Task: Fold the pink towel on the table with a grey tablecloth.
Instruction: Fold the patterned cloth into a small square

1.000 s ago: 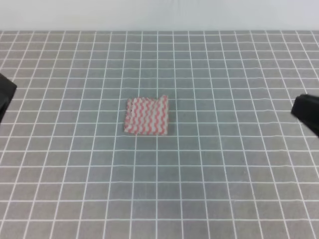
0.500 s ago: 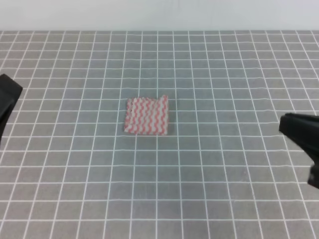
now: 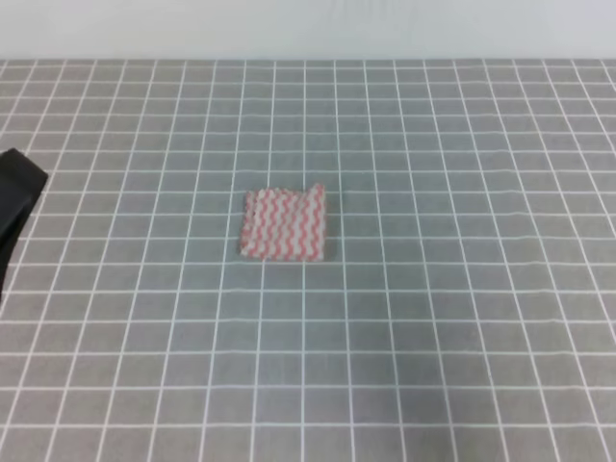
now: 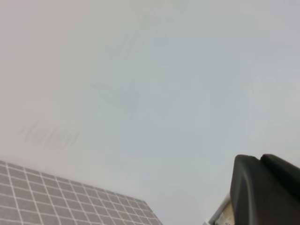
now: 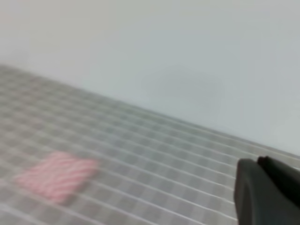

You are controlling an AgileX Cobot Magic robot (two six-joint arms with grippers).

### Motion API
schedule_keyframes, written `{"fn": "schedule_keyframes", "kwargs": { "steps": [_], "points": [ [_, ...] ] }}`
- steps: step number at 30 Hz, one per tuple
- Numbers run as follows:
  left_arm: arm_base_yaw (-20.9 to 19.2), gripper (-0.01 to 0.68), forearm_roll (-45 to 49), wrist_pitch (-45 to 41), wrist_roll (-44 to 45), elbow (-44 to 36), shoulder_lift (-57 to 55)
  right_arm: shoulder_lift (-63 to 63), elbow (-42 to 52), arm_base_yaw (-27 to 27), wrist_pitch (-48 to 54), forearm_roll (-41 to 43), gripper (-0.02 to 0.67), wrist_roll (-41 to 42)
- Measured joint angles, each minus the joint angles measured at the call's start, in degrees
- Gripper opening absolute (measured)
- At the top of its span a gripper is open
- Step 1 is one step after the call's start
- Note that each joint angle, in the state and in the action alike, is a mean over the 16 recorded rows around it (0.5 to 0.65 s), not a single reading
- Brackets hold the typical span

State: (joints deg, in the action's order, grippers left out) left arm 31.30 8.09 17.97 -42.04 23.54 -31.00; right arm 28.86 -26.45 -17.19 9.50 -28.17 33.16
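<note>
towel position: the pink towel (image 3: 285, 223) lies flat near the centre of the table with a grey tablecloth (image 3: 462, 318), untouched by either arm. left gripper (image 3: 17, 188) sits at the table's left edge; right gripper (image 5: 267, 194) shows only in its wrist view (jaw state of both cannot be told). recommended approach: pinch one edge cleanly, lift low, lay it onto the opposite edge. no legible markings.

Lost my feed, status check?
Left claw at table edge, state unclear. Right claw off overhead view. Pink towel untouched, nothing around it.
</note>
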Motion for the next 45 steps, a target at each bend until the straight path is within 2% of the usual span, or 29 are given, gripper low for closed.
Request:
{"fn": "schedule_keyframes", "kwargs": {
  "steps": [9,14,27,45],
  "points": [
    [0.0,0.000,0.0,-1.0,0.0,0.0,-0.1,-17.6,13.5,11.7,-0.5,2.0,-0.002,-0.5],
    [0.0,0.000,0.0,-1.1,0.0,0.0,-0.1,-22.6,19.9,14.1,-1.7,7.4,-0.002,-7.4],
    [0.0,0.000,0.0,-1.3,0.0,0.0,0.1,-25.7,27.4,14.5,2.1,26.6,-0.002,-31.9],
    [0.0,0.000,0.0,-1.4,0.0,0.0,0.4,-26.2,27.6,14.5,6.5,27.3,-0.002,-33.2]
  ]
}}
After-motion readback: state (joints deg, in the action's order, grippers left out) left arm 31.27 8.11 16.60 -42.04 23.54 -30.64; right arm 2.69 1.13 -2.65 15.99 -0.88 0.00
